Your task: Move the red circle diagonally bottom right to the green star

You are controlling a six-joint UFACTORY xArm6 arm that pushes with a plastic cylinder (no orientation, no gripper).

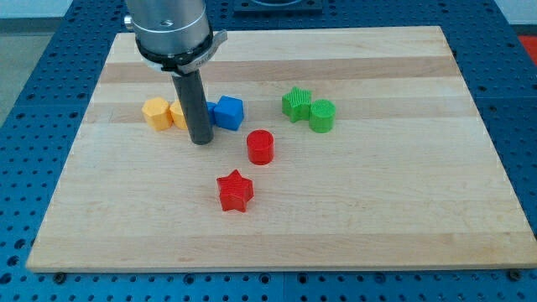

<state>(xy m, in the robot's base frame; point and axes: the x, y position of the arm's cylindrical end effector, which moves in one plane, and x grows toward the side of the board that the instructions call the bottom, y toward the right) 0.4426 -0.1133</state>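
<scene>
This looks like a robot lab or a test room, not a home. A flat wooden worktop (336, 243) sits on a blue metal bench (25, 75) that is full of small round holes in neat rows, the kind used for bolting machines down. A big grey robot arm (172, 29) comes down from the view's top. Little plastic toy-like blocks lie on the wood, such as a red circle (261, 147) and a green star (295, 103). Behind the bench at the view's top, the room is blurry.
</scene>
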